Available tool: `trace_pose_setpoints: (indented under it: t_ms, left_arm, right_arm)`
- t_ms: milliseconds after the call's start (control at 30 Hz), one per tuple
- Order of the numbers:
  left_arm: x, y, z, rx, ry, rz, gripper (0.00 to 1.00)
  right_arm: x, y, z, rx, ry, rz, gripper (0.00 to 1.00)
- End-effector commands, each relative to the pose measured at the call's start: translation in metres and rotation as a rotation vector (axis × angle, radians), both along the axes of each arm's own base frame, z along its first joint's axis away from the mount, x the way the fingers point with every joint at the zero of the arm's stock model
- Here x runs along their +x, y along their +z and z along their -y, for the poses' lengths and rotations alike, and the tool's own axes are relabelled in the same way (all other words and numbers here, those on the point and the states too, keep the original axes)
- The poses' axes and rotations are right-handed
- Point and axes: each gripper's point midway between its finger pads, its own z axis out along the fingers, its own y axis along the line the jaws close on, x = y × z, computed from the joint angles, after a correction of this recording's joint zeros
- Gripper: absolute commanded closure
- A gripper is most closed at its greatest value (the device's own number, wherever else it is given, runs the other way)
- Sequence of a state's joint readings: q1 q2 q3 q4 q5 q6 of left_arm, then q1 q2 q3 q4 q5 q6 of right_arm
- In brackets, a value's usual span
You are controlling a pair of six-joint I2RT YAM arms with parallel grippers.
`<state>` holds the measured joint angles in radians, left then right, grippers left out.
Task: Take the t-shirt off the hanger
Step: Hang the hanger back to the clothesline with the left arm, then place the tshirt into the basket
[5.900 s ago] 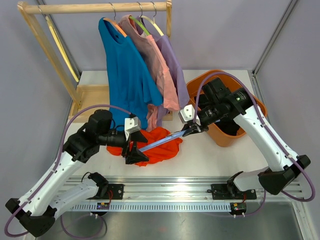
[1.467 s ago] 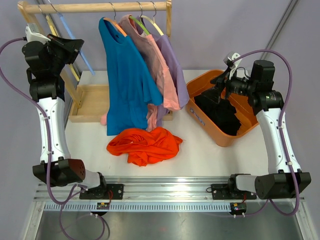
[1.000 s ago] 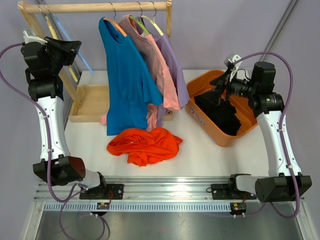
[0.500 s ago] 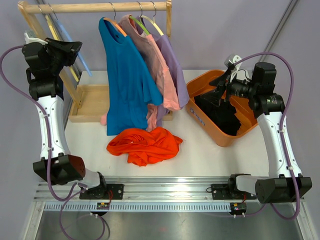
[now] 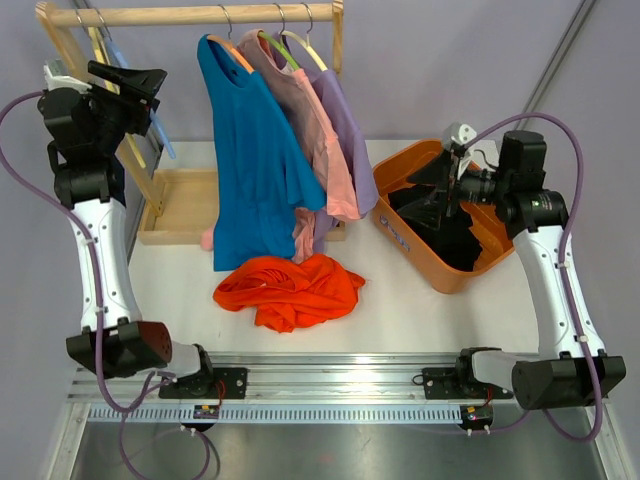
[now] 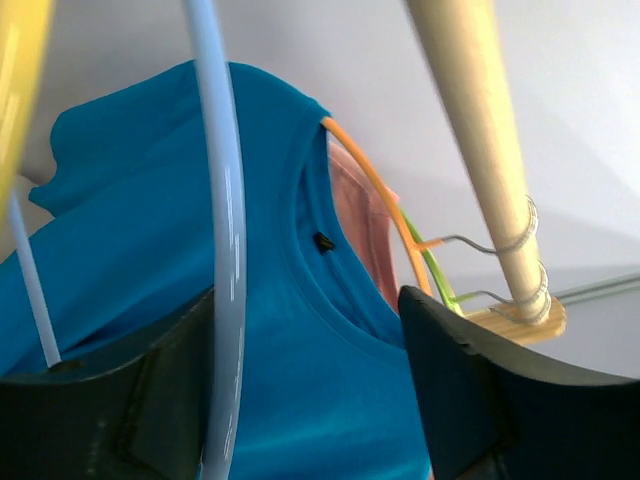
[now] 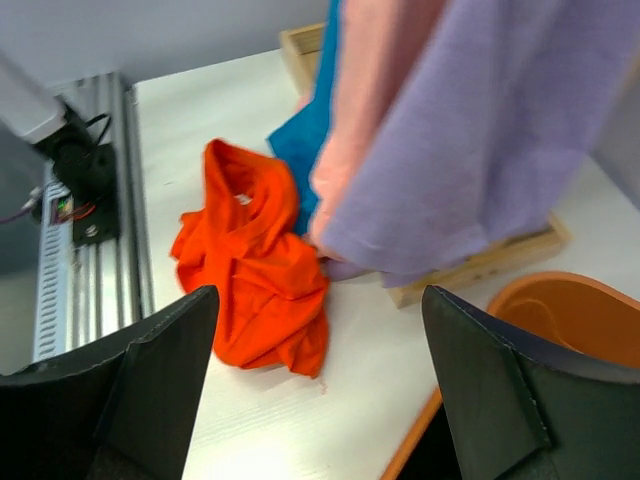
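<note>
Well, from above the t-shirt (image 5: 290,290) lies crumpled on the table (image 5: 420,310), already free. At the left wrist, the left fingers (image 6: 100,400) stand spread with the hanger (image 6: 228,250) between them; I'd back straight out so neither drags it. At the right wrist, the right fingers (image 7: 130,390) are spread, empty.

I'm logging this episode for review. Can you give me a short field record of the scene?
orange t-shirt: off any hanger, crumpled on the table
light blue hanger: bare, between the open fingers of the left gripper
rail: blue shirt, pink shirt, purple shirt hanging
right gripper: open, empty, above the orange bin
</note>
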<state>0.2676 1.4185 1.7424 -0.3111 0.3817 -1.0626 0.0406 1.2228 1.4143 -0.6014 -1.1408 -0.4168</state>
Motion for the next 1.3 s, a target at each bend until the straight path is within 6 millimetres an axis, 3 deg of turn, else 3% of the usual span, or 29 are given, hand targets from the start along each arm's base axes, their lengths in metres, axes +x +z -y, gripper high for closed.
trace_pose_setpoints:
  t_ms: [0, 67, 100, 133, 167, 200, 500, 567, 633, 667, 700, 733, 767, 833, 867, 967, 1067, 1100, 1167, 1267]
  left_arm:
    - [-0.055, 0.053, 0.019, 0.070, -0.036, 0.165, 0.23]
    - [-0.062, 0.041, 0.021, 0.076, -0.035, 0.137, 0.20]
    - [-0.074, 0.044, 0.024, 0.090, -0.031, 0.149, 0.17]
    - [-0.077, 0.040, 0.025, 0.093, -0.032, 0.140, 0.16]
    - [-0.081, 0.033, 0.025, 0.094, -0.028, 0.125, 0.14]
    - [-0.089, 0.034, 0.025, 0.116, -0.014, 0.130, 0.12]
    - [-0.122, -0.010, 0.013, 0.267, 0.083, -0.001, 0.03]
    - [-0.138, -0.015, 0.013, 0.345, 0.094, 0.007, 0.03]
    - [-0.148, -0.039, 0.016, 0.385, 0.072, -0.041, 0.03]
    - [-0.164, -0.041, 0.022, 0.442, 0.056, -0.016, 0.02]
    - [-0.187, -0.082, 0.023, 0.495, 0.050, -0.098, 0.01]
    - [-0.184, -0.095, 0.020, 0.508, 0.051, -0.129, 0.01]
    - [-0.201, -0.101, 0.022, 0.531, 0.062, -0.119, 0.01]
    - [-0.216, -0.139, 0.022, 0.540, 0.050, -0.210, 0.01]
    - [-0.231, -0.148, 0.025, 0.546, 0.051, -0.223, 0.01]
    - [-0.248, -0.178, 0.024, 0.548, 0.059, -0.294, 0.01]
    - [-0.265, -0.190, 0.019, 0.568, 0.100, -0.318, 0.01]
    - [-0.268, -0.191, 0.019, 0.574, 0.109, -0.315, 0.01]
    - [-0.269, -0.195, 0.017, 0.583, 0.119, -0.320, 0.01]
    - [-0.267, -0.193, 0.016, 0.588, 0.126, -0.303, 0.01]
  right_arm:
    - [-0.044, -0.009, -0.026, -0.006, 0.247, 0.038, 0.10]
    - [-0.049, -0.018, -0.037, -0.063, 0.314, 0.112, 0.07]
    - [-0.064, -0.024, -0.052, -0.084, 0.395, 0.123, 0.08]
    - [-0.078, -0.039, -0.054, -0.131, 0.430, 0.062, 0.07]
    - [-0.079, -0.044, -0.062, -0.165, 0.491, 0.113, 0.07]
    - [-0.098, -0.053, -0.070, -0.190, 0.565, 0.065, 0.07]
    - [-0.120, -0.087, -0.121, -0.361, 0.793, 0.130, 0.07]
    - [-0.131, -0.106, -0.137, -0.423, 0.891, 0.173, 0.07]
    - [-0.142, -0.132, -0.149, -0.482, 1.013, 0.201, 0.07]
    - [-0.144, -0.139, -0.154, -0.496, 1.042, 0.208, 0.06]
    - [-0.139, -0.173, -0.176, -0.589, 1.069, 0.191, 0.03]
    - [-0.146, -0.170, -0.181, -0.586, 1.088, 0.207, 0.03]
    - [-0.139, -0.178, -0.194, -0.603, 1.070, 0.237, 0.03]
    - [-0.127, -0.206, -0.208, -0.705, 1.002, 0.191, 0.01]
    - [-0.113, -0.215, -0.223, -0.749, 0.902, 0.199, 0.01]
    - [-0.088, -0.245, -0.250, -0.790, 0.742, 0.197, 0.01]
    - [-0.060, -0.277, -0.251, -0.868, 0.549, 0.158, 0.01]
    - [-0.054, -0.295, -0.242, -0.926, 0.495, 0.130, 0.01]
    - [-0.043, -0.308, -0.240, -0.947, 0.420, 0.141, 0.02]
    - [-0.042, -0.337, -0.224, -1.001, 0.379, 0.120, 0.08]
